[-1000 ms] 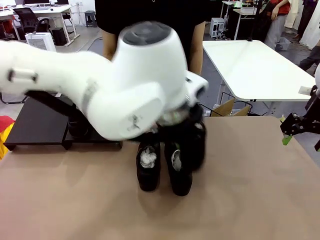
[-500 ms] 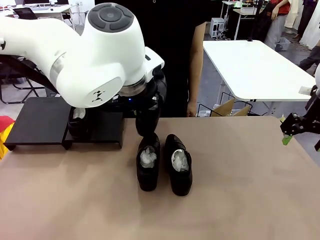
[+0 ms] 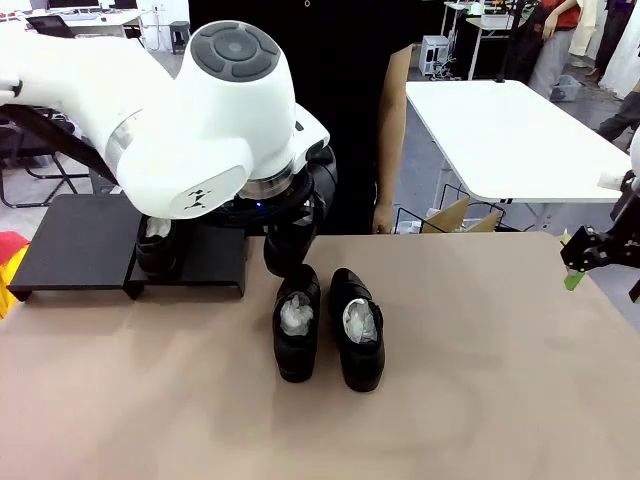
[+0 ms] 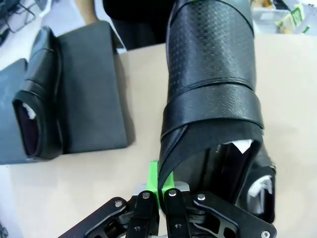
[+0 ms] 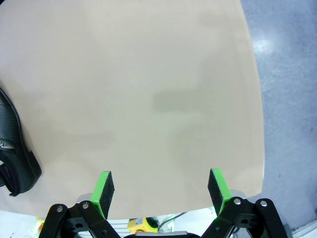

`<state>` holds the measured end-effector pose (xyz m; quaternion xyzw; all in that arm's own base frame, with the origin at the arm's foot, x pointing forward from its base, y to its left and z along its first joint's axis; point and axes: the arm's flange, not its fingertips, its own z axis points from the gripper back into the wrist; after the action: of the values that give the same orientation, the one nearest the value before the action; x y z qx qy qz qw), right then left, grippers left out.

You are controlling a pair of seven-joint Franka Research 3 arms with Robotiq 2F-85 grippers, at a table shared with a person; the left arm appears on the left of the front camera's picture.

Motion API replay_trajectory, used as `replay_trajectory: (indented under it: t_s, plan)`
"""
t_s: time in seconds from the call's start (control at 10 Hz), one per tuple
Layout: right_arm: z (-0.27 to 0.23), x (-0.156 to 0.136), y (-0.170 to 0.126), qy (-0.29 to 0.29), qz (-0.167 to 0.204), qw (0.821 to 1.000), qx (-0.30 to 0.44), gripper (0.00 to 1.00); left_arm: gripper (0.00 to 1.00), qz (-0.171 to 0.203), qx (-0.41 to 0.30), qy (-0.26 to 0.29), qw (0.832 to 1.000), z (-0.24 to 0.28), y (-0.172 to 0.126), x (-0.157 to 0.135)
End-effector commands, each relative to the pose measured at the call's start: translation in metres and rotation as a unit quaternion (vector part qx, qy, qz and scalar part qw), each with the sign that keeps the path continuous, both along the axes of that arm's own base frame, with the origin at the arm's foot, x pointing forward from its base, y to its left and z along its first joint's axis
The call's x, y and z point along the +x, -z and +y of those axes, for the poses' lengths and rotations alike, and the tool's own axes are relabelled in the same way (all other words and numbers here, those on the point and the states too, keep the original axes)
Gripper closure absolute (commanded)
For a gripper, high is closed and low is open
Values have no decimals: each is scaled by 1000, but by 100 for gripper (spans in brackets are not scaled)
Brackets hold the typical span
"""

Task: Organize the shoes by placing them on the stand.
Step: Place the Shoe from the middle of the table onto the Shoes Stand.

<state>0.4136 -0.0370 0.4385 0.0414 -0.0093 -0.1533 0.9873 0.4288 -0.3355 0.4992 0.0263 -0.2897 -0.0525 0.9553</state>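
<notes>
My left gripper is shut on the heel rim of a black shoe, which is held well above the table near the stand's right end. The black stand sits at the far left with one shoe on its right panel; the left wrist view shows that shoe beside a bare part of the panel. Two more paper-stuffed shoes lie side by side mid-table. My right gripper hovers open over the table's right edge, with nothing between its fingers.
A person in black stands at the far edge, one hand hanging behind the table. A white table and a cardboard box lie beyond the far right corner. A red and yellow object pokes in at the left edge.
The left arm has risen from over the shoes mid-table and swung left, carrying one shoe toward the stand. Two shoes stay on the table. The right arm is still.
</notes>
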Motion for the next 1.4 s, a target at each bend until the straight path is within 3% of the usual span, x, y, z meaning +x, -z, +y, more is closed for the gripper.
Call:
replay_trajectory:
  t_s: [0.0, 0.3, 0.7, 1.3]
  plan:
    - [0, -3, 0, -9, -1, 1000, -3, 0, 100, -48, 22, -15, 998, 16, -2, 22]
    - [0, -3, 0, -9, -1, 1000, -3, 0, 100, -7, -14, 18, 1000, 57, 8, 53]
    - [0, -3, 0, -9, -1, 1000, -3, 0, 100, 15, -37, -44, 998, 101, 18, 78]
    - [0, -3, 0, -9, -1, 1000, -3, 0, 100, 26, -6, -90, 996, 121, 39, 83]
